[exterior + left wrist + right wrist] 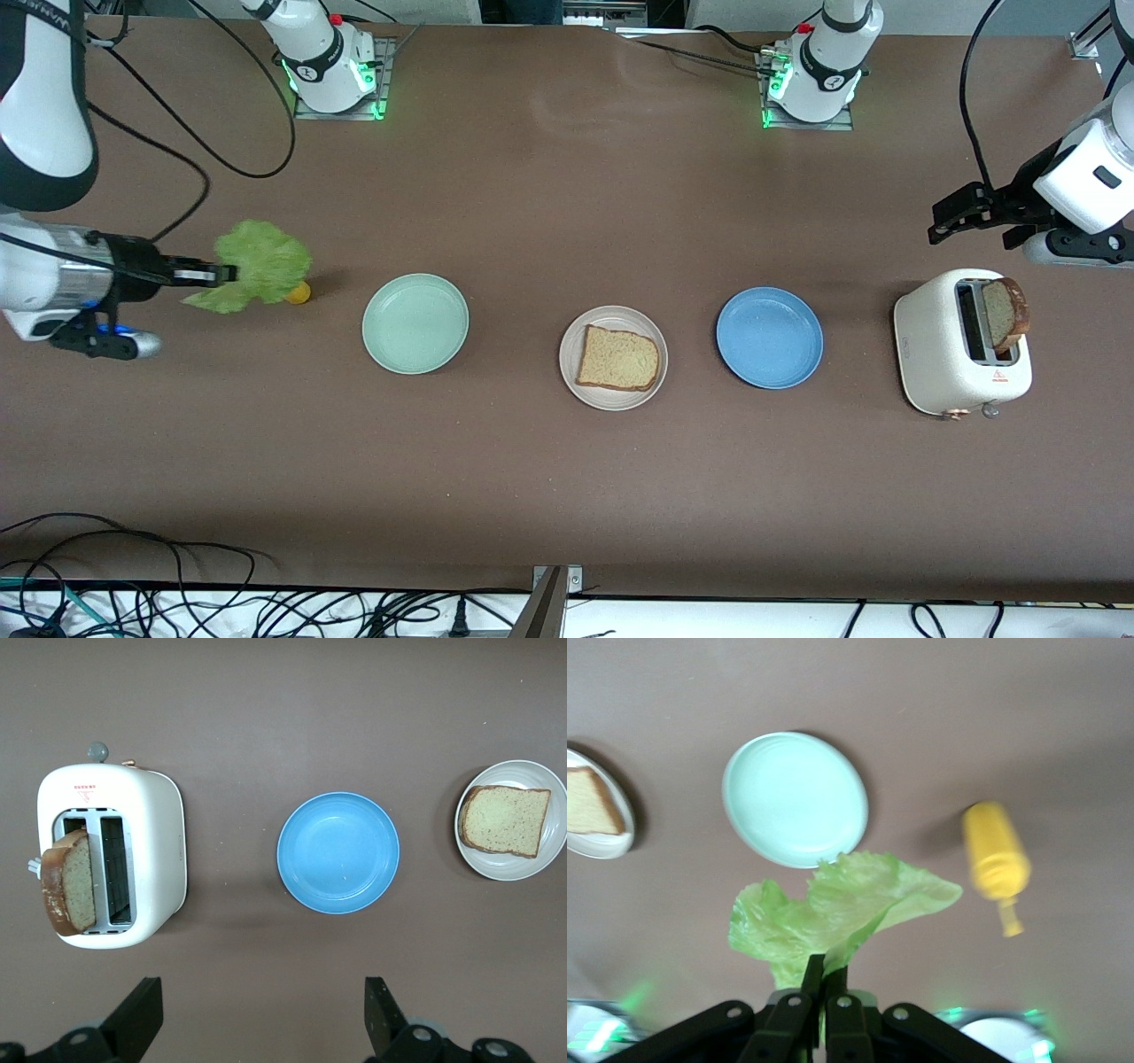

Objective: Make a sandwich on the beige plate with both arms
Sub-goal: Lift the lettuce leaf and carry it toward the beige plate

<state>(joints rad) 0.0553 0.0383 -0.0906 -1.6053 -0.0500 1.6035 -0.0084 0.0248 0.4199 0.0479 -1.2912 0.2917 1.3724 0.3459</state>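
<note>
The right gripper (226, 274) pinches the lettuce leaf (257, 266) in the air beside the mint green plate (415, 322). Next, I think, it must go onto the bread slice (619, 358) on the beige plate (571, 377). The left gripper (961, 215) waits with jaws wide above the toaster (939, 354).

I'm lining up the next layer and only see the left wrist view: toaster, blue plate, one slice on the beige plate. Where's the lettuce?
Observer: The right gripper is shut on the lettuce, up in the air at the right arm's end of the table.
Operator: Anything below it?
Observer: A yellow bottle on the table, under the leaf's edge.
Operator: What's between that and the beige plate?
Observer: A mint green plate stands between the bottle and the beige plate.
</note>
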